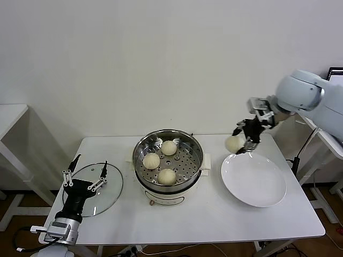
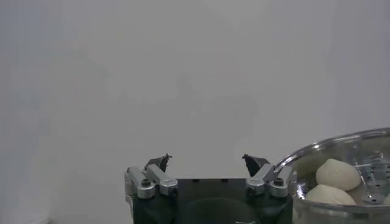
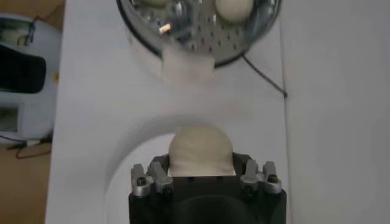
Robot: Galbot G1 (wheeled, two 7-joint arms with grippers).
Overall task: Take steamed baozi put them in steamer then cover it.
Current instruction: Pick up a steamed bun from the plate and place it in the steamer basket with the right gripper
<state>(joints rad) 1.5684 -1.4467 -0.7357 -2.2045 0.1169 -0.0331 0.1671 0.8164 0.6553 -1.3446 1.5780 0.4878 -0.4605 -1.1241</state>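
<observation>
1. Held bun (image 1: 233,143): the fourth baozi, clamped between the fingers of the right gripper (image 1: 242,144), in the air above the near-steamer edge of the plate (image 1: 254,182), clear of it. The jaws stand fairly wide, closed onto the dough.
2. Buns in place: three lie on the perforated tray of the steamer (image 1: 169,160), one toward the back (image 1: 169,148), one at the left (image 1: 151,160), one at the front (image 1: 166,176). The free space on the tray is at the right.
3. Lid (image 1: 110,190): flat on the table (image 1: 203,219) to the steamer's left, not yet on. The left gripper (image 1: 84,179) hangs over it, jaws spread wide, holding nothing.
4. Risk, grip: the dough is soft; too hard a squeeze would probably dent it, too light a hold could let it slip out on the way across.
5. Risk, rim: a low carry might knock the bun against the steamer's wall or its white side handle (image 1: 206,161).
6. Risk, placing: set down too far left, the bun could land on one already there.
7. Risk, cover: the lid may seat crooked if a bun sits high or against the wall.
8. Views: the head view alone shows the lid and the count of three. The right wrist view shows the bun (image 3: 200,148) filling the gap between the fingers (image 3: 159,170), with the steamer (image 3: 244,42) ahead. The left wrist view shows the spread tips (image 2: 163,161) and two buns through the steamer's edge (image 2: 317,152); it does not show the lid.
</observation>
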